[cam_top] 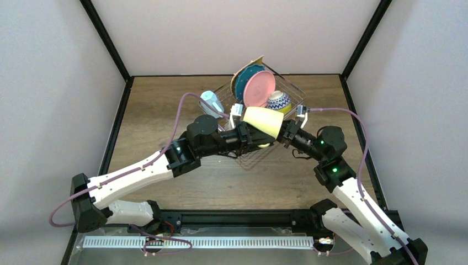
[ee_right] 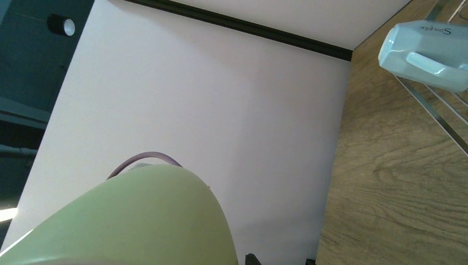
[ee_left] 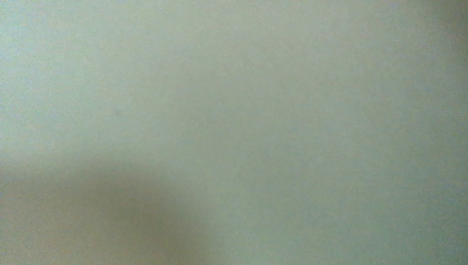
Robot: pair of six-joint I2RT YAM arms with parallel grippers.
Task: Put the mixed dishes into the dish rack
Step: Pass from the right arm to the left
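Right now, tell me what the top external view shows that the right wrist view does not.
Only the top external view: the pink plate, teal dotted plate, tan plate and patterned bowl in the dish rack, and the left arm and right arm meeting at the pale yellow-green mug. Only the right wrist view: lettering on the light-blue mug and a dark area beside the wall. Both: the two mugs, dish rack wire and the wooden table.

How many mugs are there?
2. A light-blue mug lies at the left side of the rack; a yellow-green mug is up in the air over the rack's near edge. No others show, but one may be hidden.
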